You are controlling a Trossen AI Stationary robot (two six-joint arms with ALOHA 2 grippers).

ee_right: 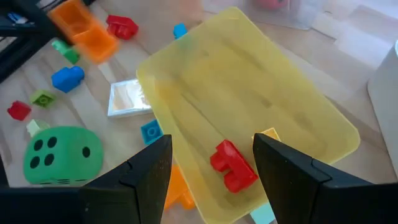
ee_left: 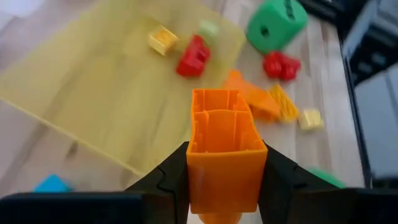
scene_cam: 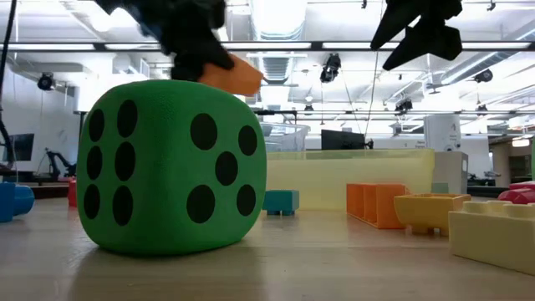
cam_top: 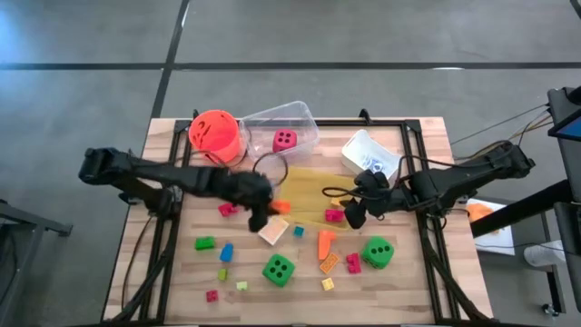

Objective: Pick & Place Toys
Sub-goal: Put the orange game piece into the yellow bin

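We see a pale wooden desk (cam_top: 182,272) under black arms. The bucket (cam_top: 215,134) is orange-red, the flat tray (ee_right: 249,118) translucent yellow, a bin (cam_top: 295,123) clear and another tray (cam_top: 363,150) white. Two dice (cam_top: 279,269) are green with black dots; a third die (cam_top: 284,140) is pink with dark dots. The left pincer (ee_left: 224,186) is black and holds an orange block (ee_left: 222,149). A red block (ee_right: 233,165) lies in the yellow tray; a blue block (ee_right: 67,77) sits on the desk.
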